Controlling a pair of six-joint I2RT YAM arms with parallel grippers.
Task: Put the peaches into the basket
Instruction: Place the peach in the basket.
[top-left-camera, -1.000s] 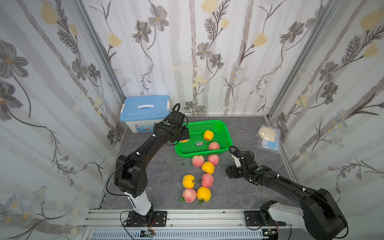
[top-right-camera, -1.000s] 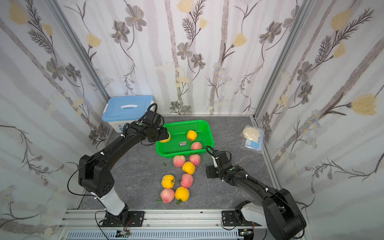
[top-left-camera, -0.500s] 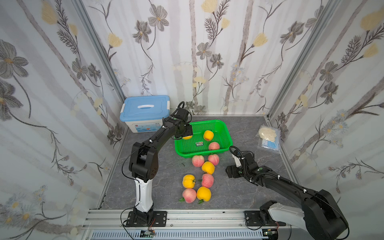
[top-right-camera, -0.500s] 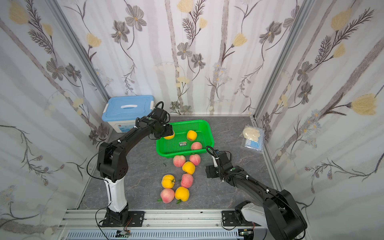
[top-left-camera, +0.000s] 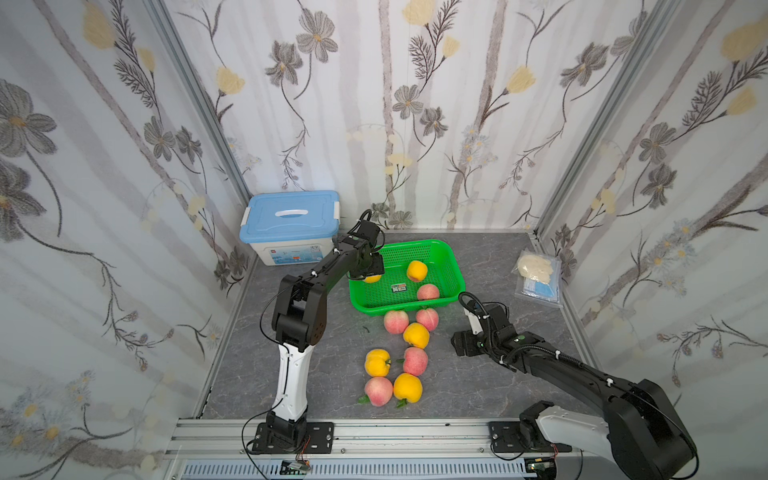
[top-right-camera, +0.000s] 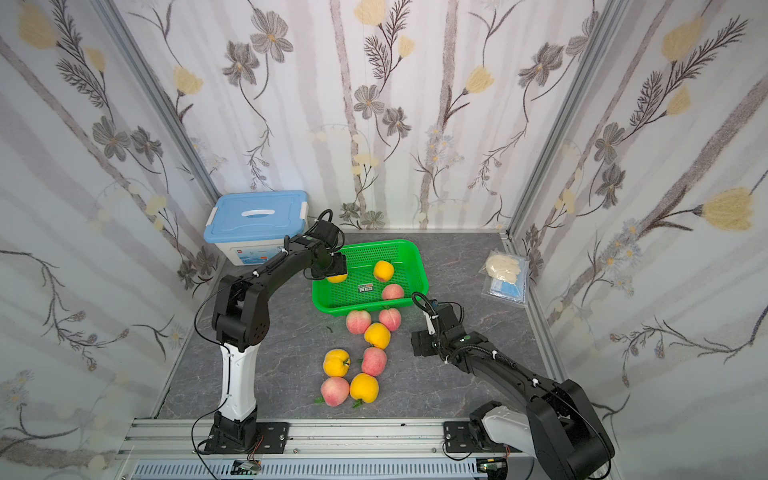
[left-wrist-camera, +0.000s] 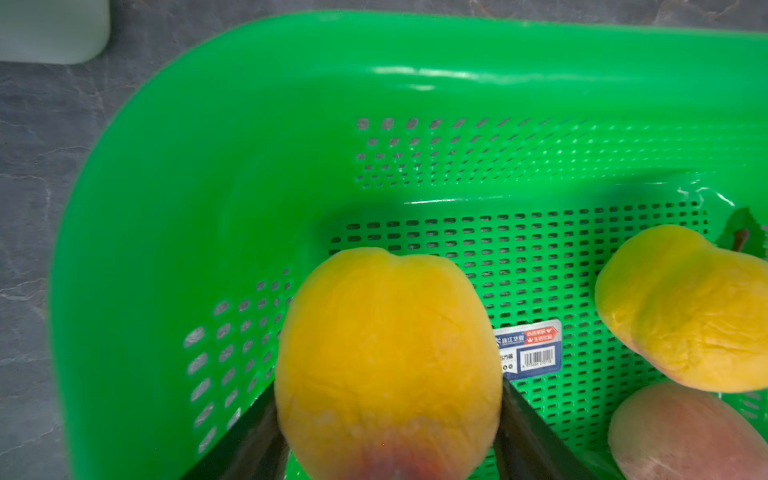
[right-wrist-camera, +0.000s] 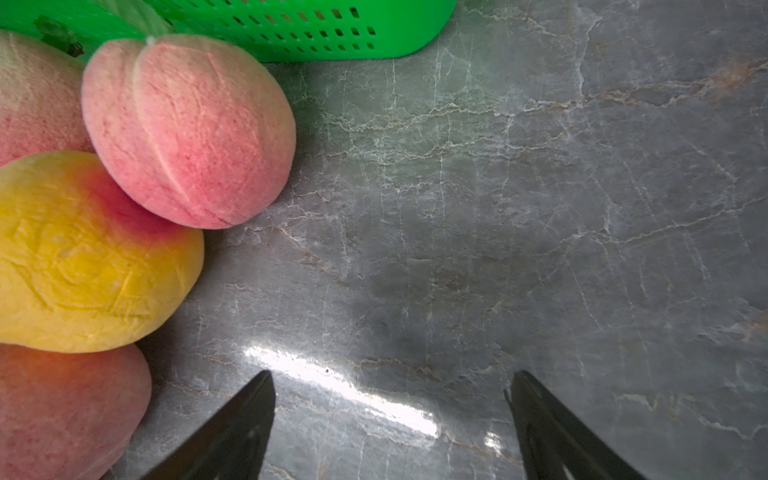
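I have the left gripper (left-wrist-camera: 388, 409) clamped on a yellow-orange peach (left-wrist-camera: 386, 357). In the left wrist view its two dark fingers (left-wrist-camera: 249, 440) press against either side of the fruit, whose red blush shows only at the lower edge. In both top views this gripper (top-left-camera: 366, 269) hangs over the left end of the green perforated basket (top-left-camera: 453, 266), and the held peach (top-right-camera: 337, 277) shows just below it, inside the rim. I cannot tell whether the fruit touches the basket floor. The basket stands at the far middle of the grey marble-patterned tabletop (top-left-camera: 478, 257). Two more peaches lie in it, a yellow one (top-left-camera: 417, 271) toward the far side and a pink one (top-left-camera: 427, 292) against the near wall, with the small barcode label (top-left-camera: 399, 287) on the floor between them and the held fruit. Seven peaches are out on the table. Just near of the basket, two pink ones (top-left-camera: 395, 322) (top-left-camera: 427, 318) and a yellow one (top-left-camera: 416, 335) touch each other. Nearer to me sit a yellow one (top-left-camera: 377, 362), a pink one (top-left-camera: 415, 360), another pink one (top-left-camera: 378, 391) and a yellow one (top-left-camera: 407, 387). The right gripper (right-wrist-camera: 390, 376) has its jaws apart with nothing between them, low over bare tabletop. It is just right of the cluster by the basket and near the basket's near right corner. A blue-lidded white storage box (top-left-camera: 291, 226) stands at the far left beside the basket, and a clear plastic packet (top-left-camera: 538, 274) with white and blue contents lies at the far right.
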